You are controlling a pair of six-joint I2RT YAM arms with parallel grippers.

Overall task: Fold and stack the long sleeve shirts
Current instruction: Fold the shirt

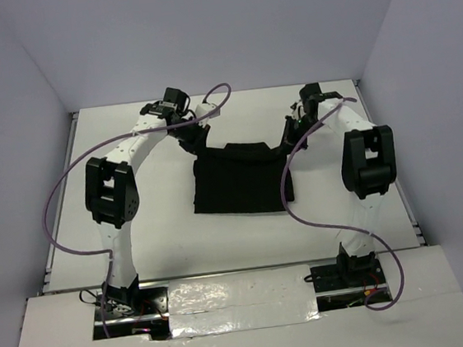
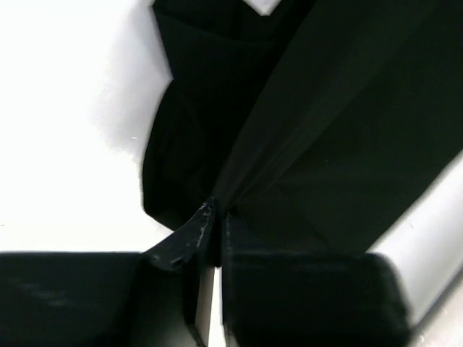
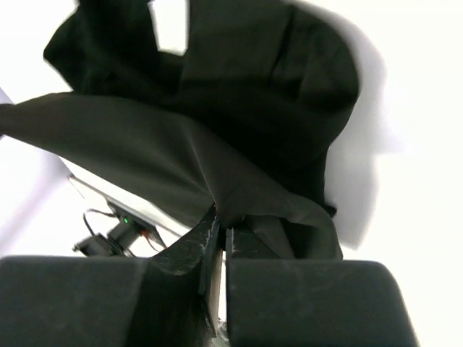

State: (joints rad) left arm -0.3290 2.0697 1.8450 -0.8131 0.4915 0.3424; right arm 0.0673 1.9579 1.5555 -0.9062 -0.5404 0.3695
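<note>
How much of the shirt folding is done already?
Partly done: the black shirt looks doubled into a rough rectangle on the table. In hand: the left fingers and right fingers each pinch a far corner of it. Left: smaller, neater folds and letting go. No stack shows.

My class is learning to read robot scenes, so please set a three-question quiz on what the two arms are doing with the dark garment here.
1. True or false: the black shirt lies untouched on the table.
2. Of the left end effector and the right end effector, which pinches the shirt? A) left only B) right only C) both
3. What colour is the table surface?
Key: 1 false; 2 C; 3 white.
</note>
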